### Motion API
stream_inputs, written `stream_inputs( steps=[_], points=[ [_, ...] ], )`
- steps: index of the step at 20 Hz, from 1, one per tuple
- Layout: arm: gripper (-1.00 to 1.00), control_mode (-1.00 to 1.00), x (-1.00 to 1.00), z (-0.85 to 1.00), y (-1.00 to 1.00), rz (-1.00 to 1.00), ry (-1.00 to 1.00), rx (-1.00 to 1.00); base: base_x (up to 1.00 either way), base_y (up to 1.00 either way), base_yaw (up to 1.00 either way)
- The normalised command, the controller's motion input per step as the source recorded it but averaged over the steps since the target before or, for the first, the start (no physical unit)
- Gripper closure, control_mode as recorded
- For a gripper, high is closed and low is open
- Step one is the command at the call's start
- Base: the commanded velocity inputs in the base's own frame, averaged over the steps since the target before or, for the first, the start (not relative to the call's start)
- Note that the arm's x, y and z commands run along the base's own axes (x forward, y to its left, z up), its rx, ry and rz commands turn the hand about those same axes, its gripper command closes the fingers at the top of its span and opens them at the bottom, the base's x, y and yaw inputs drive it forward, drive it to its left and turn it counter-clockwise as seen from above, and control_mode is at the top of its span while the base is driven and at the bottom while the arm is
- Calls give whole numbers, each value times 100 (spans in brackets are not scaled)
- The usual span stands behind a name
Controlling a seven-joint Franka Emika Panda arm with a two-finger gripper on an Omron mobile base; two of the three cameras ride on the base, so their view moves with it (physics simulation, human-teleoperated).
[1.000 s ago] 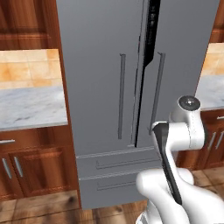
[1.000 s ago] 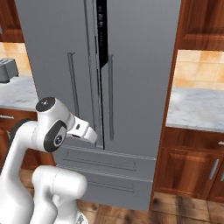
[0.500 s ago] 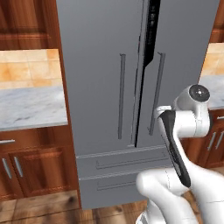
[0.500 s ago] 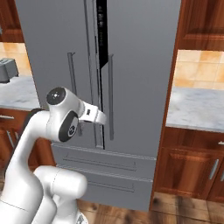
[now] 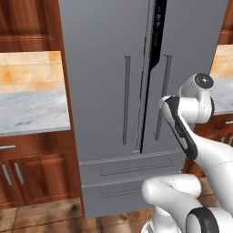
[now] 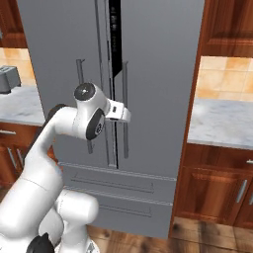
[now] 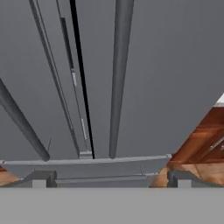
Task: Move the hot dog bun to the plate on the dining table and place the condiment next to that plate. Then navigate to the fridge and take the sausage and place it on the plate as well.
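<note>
Your pincer (image 7: 109, 177) stands wide open and grips nothing, its two dark finger tips set far apart at the bottom of the hand view. Between them you look straight at the fridge (image 5: 136, 82), whose right-hand bar handle (image 7: 117, 78) runs up the middle of that view, with the dark seam between the two doors just to its left. The left-hand bar handle (image 7: 22, 122) crosses the lower left corner of the same view at a slant.

From the base cameras, you see the white arm (image 6: 74, 123) bent at the elbow in front of the tall grey fridge, its wrist turned toward the door seam at about the height of the handles' lower halves. The right door stands shut, a narrow dark seam showing beside the black control strip (image 5: 158, 32) near the top. Two wide drawers (image 5: 132, 179) sit shut at the fridge's base.

A marble bench (image 5: 32, 111) backed by orange tiles flanks the fridge on one side, and a second marble bench (image 6: 222, 126) flanks it on the other, both above dark wood cabinets (image 6: 212, 192). A grey toaster (image 6: 9, 79) rests on the bench at the left edge of the right base view. Wood floor (image 5: 41, 216) runs beneath.
</note>
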Motion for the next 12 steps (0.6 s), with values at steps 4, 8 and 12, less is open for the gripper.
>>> stream_inputs(
  steps=[4, 8, 12],
  points=[
    [-100, -100, 49, 11, -22, 0, 0, 0, 0, 0, 0],
    [-100, -100, 68, 0, 0, 0, 0, 0, 0, 0, 0],
    [-100, -100, 67, 0, -1, 0, 0, 0, 0, 0, 0]
  ],
)
